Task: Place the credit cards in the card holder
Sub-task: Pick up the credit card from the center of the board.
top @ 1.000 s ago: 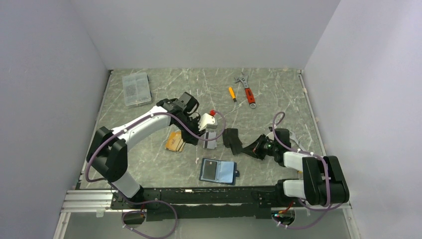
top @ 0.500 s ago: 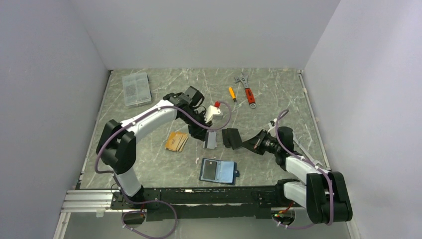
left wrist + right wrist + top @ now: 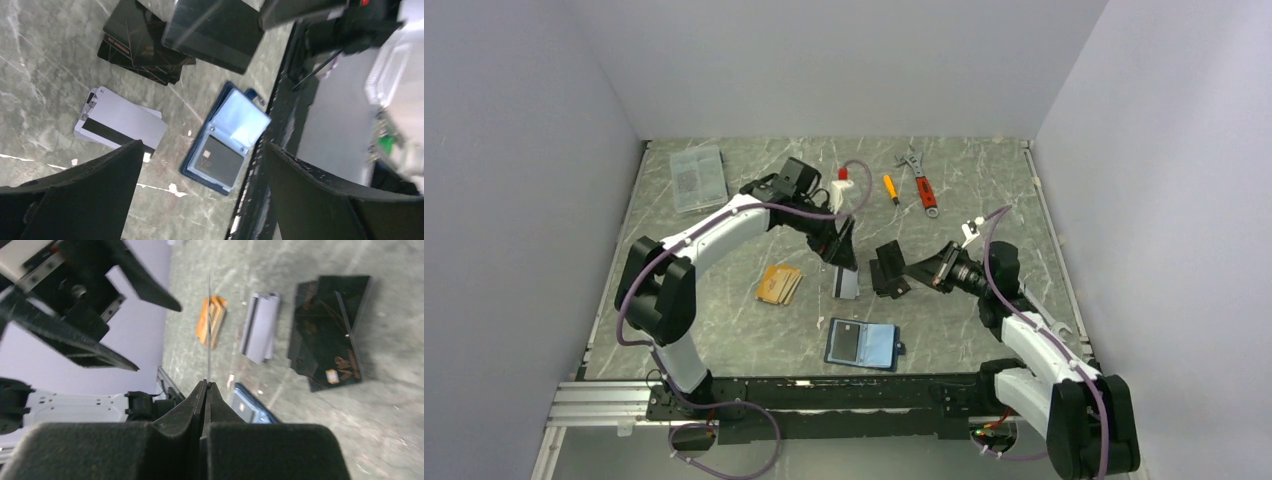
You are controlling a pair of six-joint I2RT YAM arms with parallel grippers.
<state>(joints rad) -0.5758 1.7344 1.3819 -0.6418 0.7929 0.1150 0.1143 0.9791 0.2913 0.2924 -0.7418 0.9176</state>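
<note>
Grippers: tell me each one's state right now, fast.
Left gripper: open, holding nothing.
Right gripper: shut on a black card, pinched by its edge.

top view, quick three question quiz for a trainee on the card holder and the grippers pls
1. True or false: the card holder lies folded shut on the table.
2. What is the right gripper shut on? A nothing; B a black card; C the card holder.
3. Fill in: the ___ gripper is open and holds nothing.
Key: 1 false, it lies open. 2 B. 3 left, the left gripper.
</note>
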